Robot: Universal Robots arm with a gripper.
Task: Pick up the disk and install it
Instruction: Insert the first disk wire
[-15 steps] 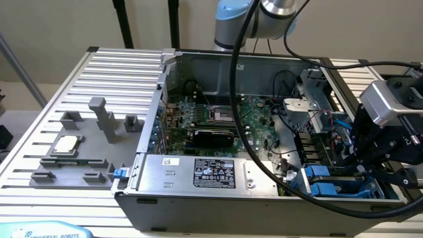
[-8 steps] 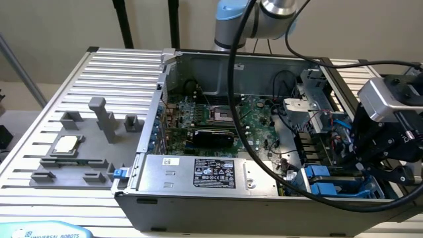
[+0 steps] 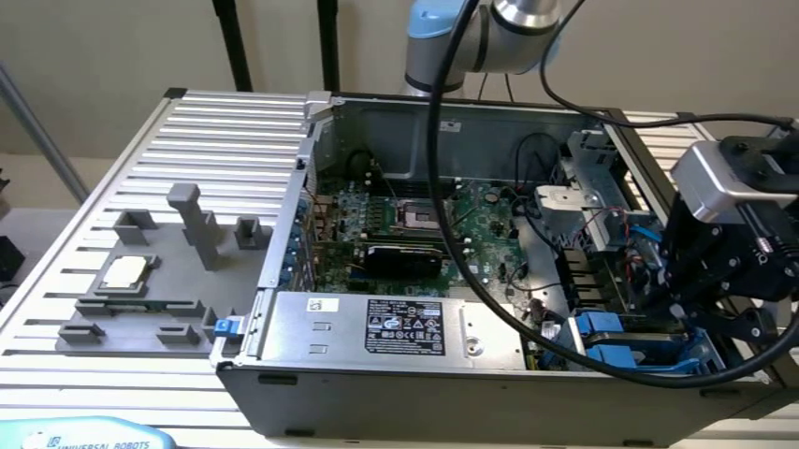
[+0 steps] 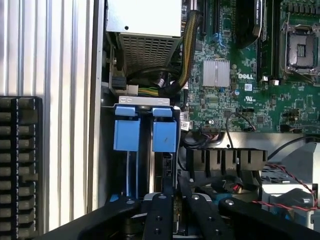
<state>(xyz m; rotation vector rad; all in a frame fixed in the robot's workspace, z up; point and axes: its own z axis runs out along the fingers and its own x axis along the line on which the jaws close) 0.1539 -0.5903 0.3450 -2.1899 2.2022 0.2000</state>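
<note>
In the wrist view two blue-fronted carriers stand side by side in the drive bay. The disk (image 4: 164, 136) is the one whose thin edge runs straight back between my black fingers (image 4: 158, 216). My gripper (image 4: 178, 212) sits right over that edge with the jaws close together on it. The disk's metal face and label are hidden inside the bay. In the exterior view my gripper (image 3: 699, 313) hangs over the blue carriers (image 3: 602, 325) at the case's near corner, on the exterior view's right.
The open computer case (image 3: 474, 393) holds a motherboard (image 3: 413, 224) and a grey power-supply box (image 3: 399, 325). Loose cables (image 4: 180, 80) run beside the bay. A grey fixture with a small silver chip (image 3: 126, 272) lies on the slatted table (image 3: 75, 234).
</note>
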